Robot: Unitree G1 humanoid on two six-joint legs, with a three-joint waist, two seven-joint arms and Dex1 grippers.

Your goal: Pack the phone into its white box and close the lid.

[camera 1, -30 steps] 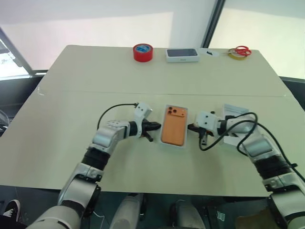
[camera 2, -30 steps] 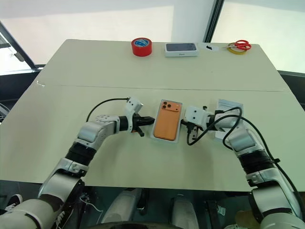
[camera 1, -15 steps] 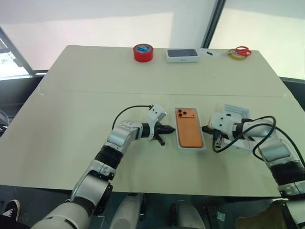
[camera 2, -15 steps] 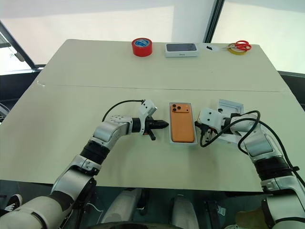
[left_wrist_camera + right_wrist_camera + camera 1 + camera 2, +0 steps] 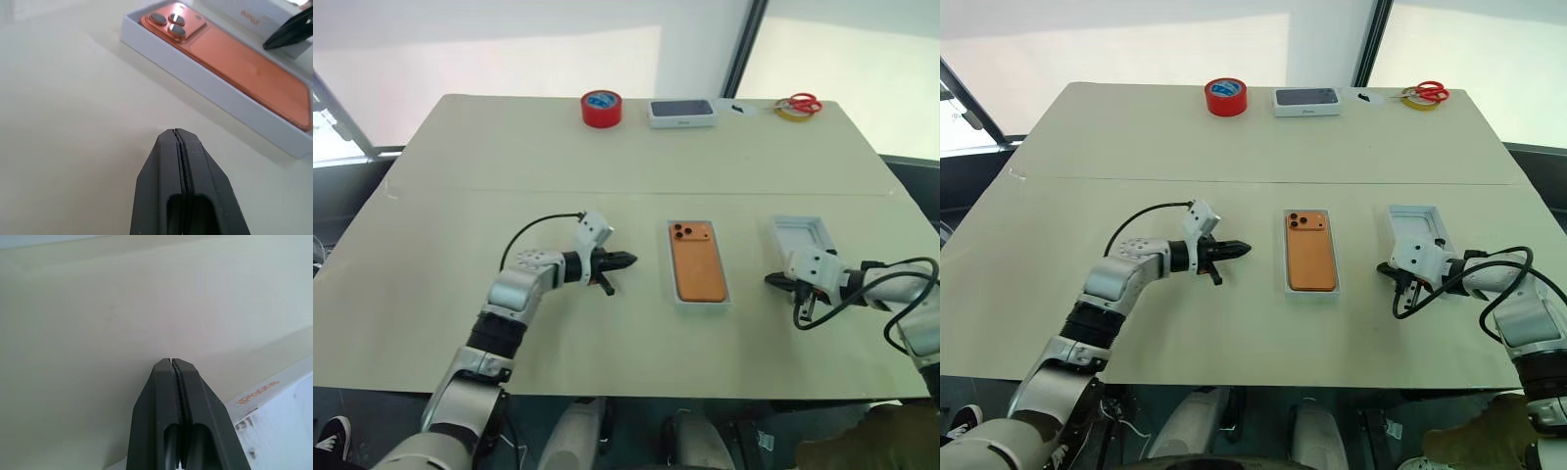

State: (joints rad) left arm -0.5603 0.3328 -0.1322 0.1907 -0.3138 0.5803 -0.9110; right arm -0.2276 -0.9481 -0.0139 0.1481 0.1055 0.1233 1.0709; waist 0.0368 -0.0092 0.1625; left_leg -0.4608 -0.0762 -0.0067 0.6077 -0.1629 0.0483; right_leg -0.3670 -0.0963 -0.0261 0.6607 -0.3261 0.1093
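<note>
The orange phone (image 5: 697, 274) lies camera side up inside the shallow white box (image 5: 702, 305) at the middle of the table. The white lid (image 5: 800, 235) lies open side up to the right of it, apart from the box. My left gripper (image 5: 628, 260) hovers to the left of the box, shut and empty, pointing at it across a gap. My right gripper (image 5: 771, 280) is shut and empty between the box and the lid, near the lid's front corner. The left wrist view shows the shut fingers (image 5: 195, 161) with the phone (image 5: 230, 58) beyond.
At the table's far edge (image 5: 636, 95) stand a red tape roll (image 5: 601, 106), a closed white box with a dark top (image 5: 681, 113), and red-handled scissors on a yellow tape roll (image 5: 798, 105). Bare tabletop surrounds the box.
The box with the phone went from skewed to straight between the two grippers. Both grippers then drew outward, the left one to the left and the right one to the right.
</note>
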